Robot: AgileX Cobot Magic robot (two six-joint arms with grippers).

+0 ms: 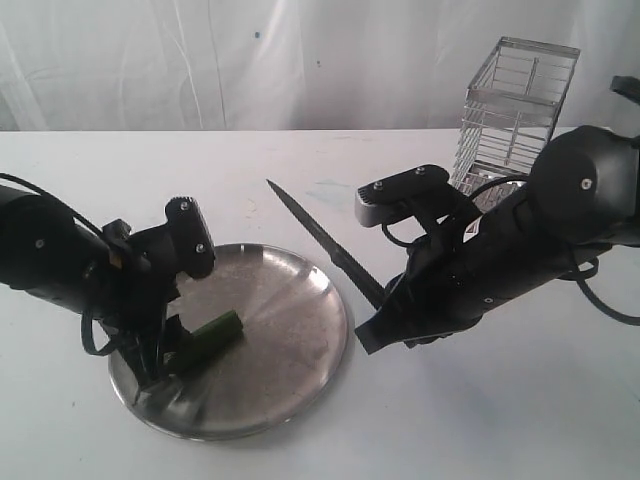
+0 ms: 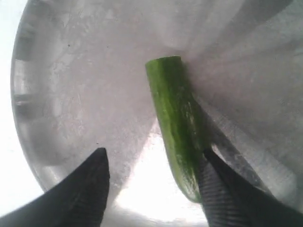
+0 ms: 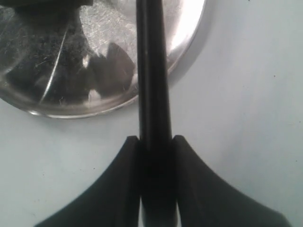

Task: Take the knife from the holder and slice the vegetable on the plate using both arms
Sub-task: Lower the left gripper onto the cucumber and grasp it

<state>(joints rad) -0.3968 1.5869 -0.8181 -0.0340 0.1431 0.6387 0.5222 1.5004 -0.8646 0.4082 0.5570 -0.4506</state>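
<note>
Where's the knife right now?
The knife is out of the holder, clamped in the right gripper. In the exterior view it slants over the table just right of the plate, tip pointing up and away.

No readable text, label, brand or number shows on anything here.

Left arm reached in from the left, left gripper (image 2: 151,189) pointed down with jaws spread apart, right arm angled in from the right, right gripper (image 3: 155,142) clamped on the knife (image 1: 325,243), blade raised.
</note>
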